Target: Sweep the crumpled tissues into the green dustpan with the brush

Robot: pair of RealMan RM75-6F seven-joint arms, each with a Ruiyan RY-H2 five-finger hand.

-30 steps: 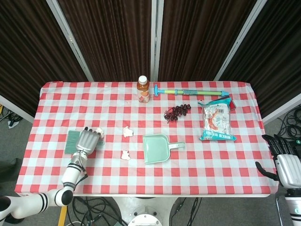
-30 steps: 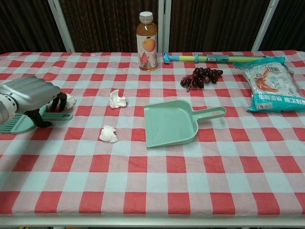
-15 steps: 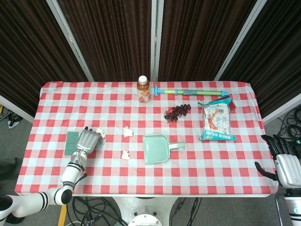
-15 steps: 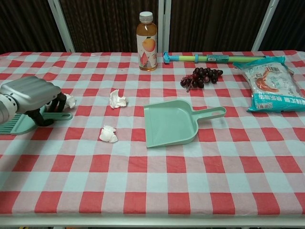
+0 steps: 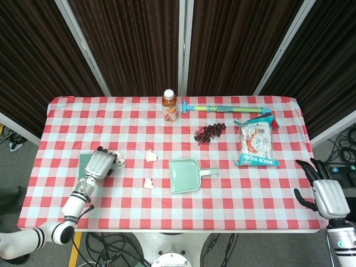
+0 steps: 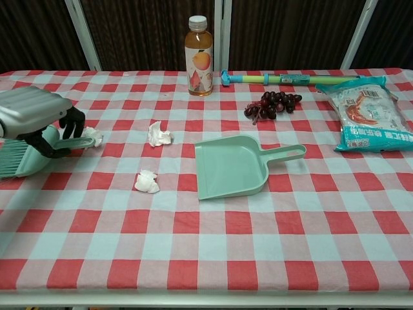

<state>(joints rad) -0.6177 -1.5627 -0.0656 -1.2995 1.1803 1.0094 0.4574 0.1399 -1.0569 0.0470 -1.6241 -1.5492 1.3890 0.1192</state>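
- Dark curtains hang behind a red-and-white checked surface (image 6: pixel 213 239) set out for sweeping
- The left hand (image 6: pixel 29 110) has its fingers (image 6: pixel 72 121) wrapped around the brush (image 6: pixel 26 158) at the far-left edge; the handle points right and the bristle head left, seemingly raised a little off the cloth, ready to swing toward the tissues
- One tissue (image 6: pixel 94 136) touches the handle tip; a second tissue (image 6: pixel 158 134) and a third tissue (image 6: pixel 147 182) lie between brush and dustpan
- The green dustpan (image 6: pixel 229 166) sits mid-surface, open mouth facing left and near, handle to the right, so rightward strokes would carry paper in
- The right hand (image 5: pixel 328 194) hangs off the near-right corner, fingers apart, holding nothing
- A bottle (image 6: pixel 199 56), grapes (image 6: pixel 272 103), and a snack bag (image 6: pixel 369 116) stay far back, clear of the sweeping lane
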